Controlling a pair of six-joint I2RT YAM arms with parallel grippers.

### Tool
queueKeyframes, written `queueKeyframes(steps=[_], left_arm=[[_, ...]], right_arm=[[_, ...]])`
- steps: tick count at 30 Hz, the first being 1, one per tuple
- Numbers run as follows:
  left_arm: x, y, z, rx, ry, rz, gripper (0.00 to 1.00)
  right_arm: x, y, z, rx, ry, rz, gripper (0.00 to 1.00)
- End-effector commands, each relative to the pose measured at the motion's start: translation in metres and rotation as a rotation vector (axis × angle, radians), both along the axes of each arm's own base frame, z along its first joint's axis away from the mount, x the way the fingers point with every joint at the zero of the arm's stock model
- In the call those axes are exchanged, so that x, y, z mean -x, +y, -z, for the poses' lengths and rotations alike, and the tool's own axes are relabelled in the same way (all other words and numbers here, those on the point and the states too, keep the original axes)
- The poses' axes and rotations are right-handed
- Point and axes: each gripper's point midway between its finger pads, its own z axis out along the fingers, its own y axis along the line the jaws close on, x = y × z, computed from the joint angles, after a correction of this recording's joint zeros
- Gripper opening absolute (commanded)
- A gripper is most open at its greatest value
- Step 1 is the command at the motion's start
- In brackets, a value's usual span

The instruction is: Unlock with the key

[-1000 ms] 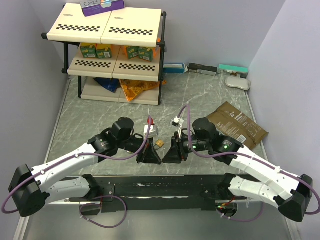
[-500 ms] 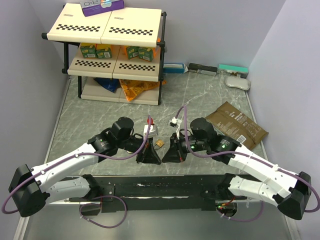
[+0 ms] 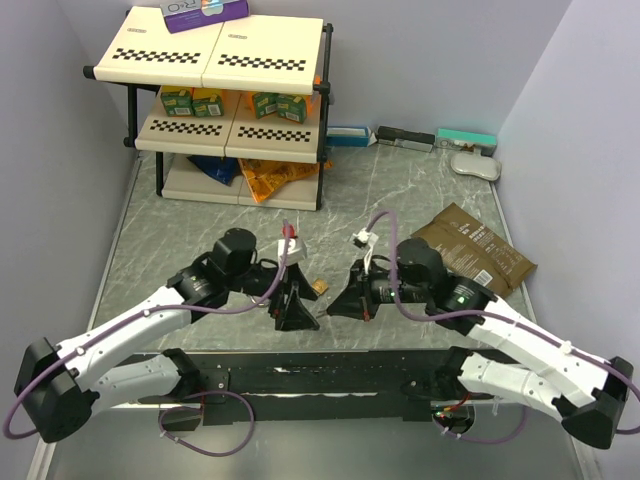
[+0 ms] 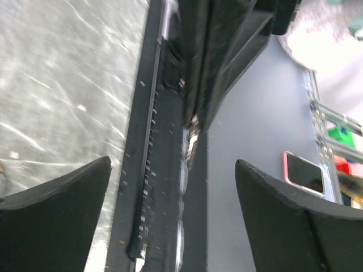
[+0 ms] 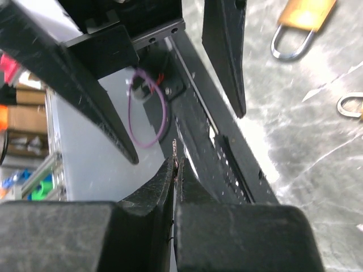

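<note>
My right gripper point(image 5: 174, 165) is shut on the key point(image 5: 175, 149), a thin metal sliver poking out between its fingertips. In the top view the right gripper point(image 3: 338, 304) and the left gripper point(image 3: 297, 318) hang close together above the table's near middle. The left gripper point(image 4: 173, 218) is open with nothing between its fingers; its two black fingers point(image 5: 226, 56) show spread apart in the right wrist view. A brass padlock point(image 5: 306, 13) lies on the marble top, shackle toward me, also seen as a padlock point(image 3: 318, 287) between the grippers. The shackle of a second padlock point(image 5: 350, 105) peeks in at the right edge.
A black mounting rail point(image 3: 320, 375) runs along the near edge under both grippers. A brown pouch point(image 3: 472, 252) lies behind the right arm. A checkered shelf rack point(image 3: 230, 110) with boxes stands at the back left. Small boxes point(image 3: 430, 138) line the back wall.
The left gripper has opened and drawn back a little to the left. The right gripper has shut on the key and shifted slightly right.
</note>
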Motion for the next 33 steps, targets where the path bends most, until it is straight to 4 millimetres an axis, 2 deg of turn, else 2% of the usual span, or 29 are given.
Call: queueKeyframes(steps=[1, 5, 11, 12, 16, 17, 18, 20, 22, 25, 27, 29, 31, 33], left_arm=[[-0.005, 0.002, -0.03, 0.108, -0.063, -0.007, 0.99], [0.003, 0.0, -0.033, 0.128, -0.035, 0.048, 0.93], [0.004, -0.001, -0.039, 0.152, -0.042, 0.063, 0.79], [0.003, -0.002, -0.04, 0.156, -0.046, 0.06, 0.74], [0.002, -0.003, -0.043, 0.173, -0.031, 0.064, 0.65], [0.002, -0.003, -0.044, 0.175, -0.023, 0.072, 0.6], [0.002, -0.002, -0.044, 0.177, -0.022, 0.073, 0.51], [0.0, -0.002, -0.046, 0.187, -0.018, 0.069, 0.5], [-0.002, -0.002, -0.048, 0.191, -0.02, 0.061, 0.54], [-0.008, 0.0, -0.052, 0.208, -0.029, 0.029, 0.55], [-0.013, 0.002, -0.051, 0.209, -0.02, -0.004, 0.47], [-0.016, 0.003, -0.051, 0.207, -0.02, -0.011, 0.32], [-0.016, 0.003, -0.05, 0.203, -0.021, -0.009, 0.3], [-0.016, 0.003, -0.048, 0.195, -0.009, -0.004, 0.35]], right_arm=[[-0.013, -0.004, -0.041, -0.14, -0.08, 0.083, 0.0], [-0.014, -0.005, -0.055, -0.196, -0.087, 0.071, 0.0], [-0.015, -0.003, -0.052, -0.207, -0.064, 0.075, 0.0], [-0.014, -0.003, -0.053, -0.211, -0.063, 0.078, 0.0], [-0.015, -0.005, -0.054, -0.204, -0.063, 0.086, 0.0], [-0.017, -0.005, -0.053, -0.192, -0.063, 0.093, 0.0], [-0.019, -0.005, -0.053, -0.182, -0.072, 0.096, 0.0], [-0.021, -0.003, -0.056, -0.17, -0.072, 0.093, 0.0], [-0.019, -0.001, -0.061, -0.178, -0.078, 0.073, 0.0], [-0.022, 0.002, -0.063, -0.179, -0.083, 0.071, 0.0], [-0.025, 0.003, -0.062, -0.17, -0.082, 0.074, 0.0], [-0.026, 0.004, -0.062, -0.171, -0.087, 0.076, 0.0], [-0.028, 0.004, -0.062, -0.168, -0.087, 0.087, 0.0], [-0.029, 0.003, -0.063, -0.168, -0.089, 0.091, 0.0]])
